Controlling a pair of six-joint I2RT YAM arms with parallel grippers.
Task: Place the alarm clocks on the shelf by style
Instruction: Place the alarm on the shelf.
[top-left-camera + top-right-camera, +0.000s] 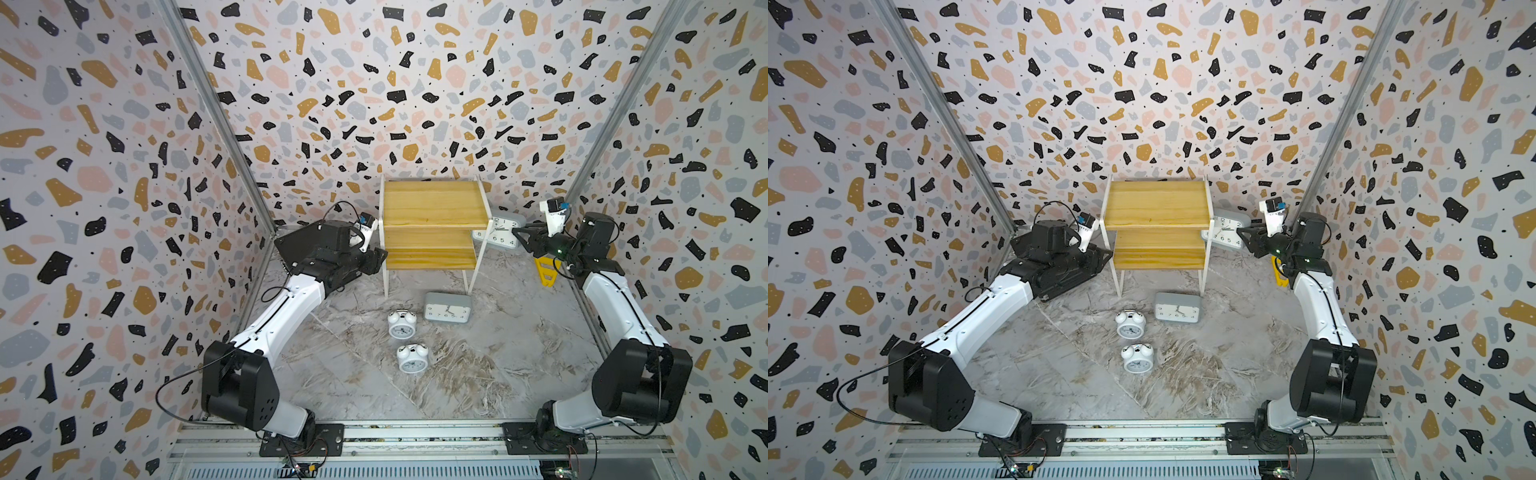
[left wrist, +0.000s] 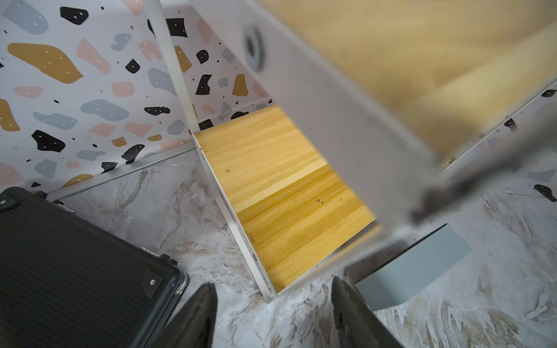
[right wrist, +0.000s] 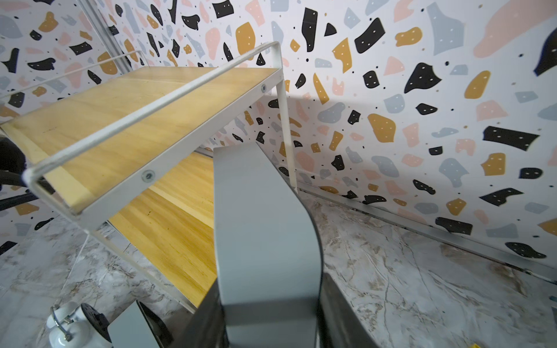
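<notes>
The shelf (image 1: 432, 203) (image 1: 1156, 203) stands at the back with both wooden boards bare. My right gripper (image 1: 521, 239) (image 3: 268, 301) is shut on a grey clock (image 1: 500, 230) (image 3: 259, 226), held upright just off the shelf's right frame. My left gripper (image 1: 376, 259) (image 2: 274, 289) is open beside the shelf's left front leg, with only floor between its fingers. On the floor in front lie the second grey clock (image 1: 448, 307) (image 2: 416, 268) and two white twin-bell clocks (image 1: 402, 324) (image 1: 412, 358).
A black flat case (image 2: 75, 265) lies under my left arm by the left wall. A yellow triangular piece (image 1: 544, 272) stands under my right wrist. Patterned walls close in on three sides.
</notes>
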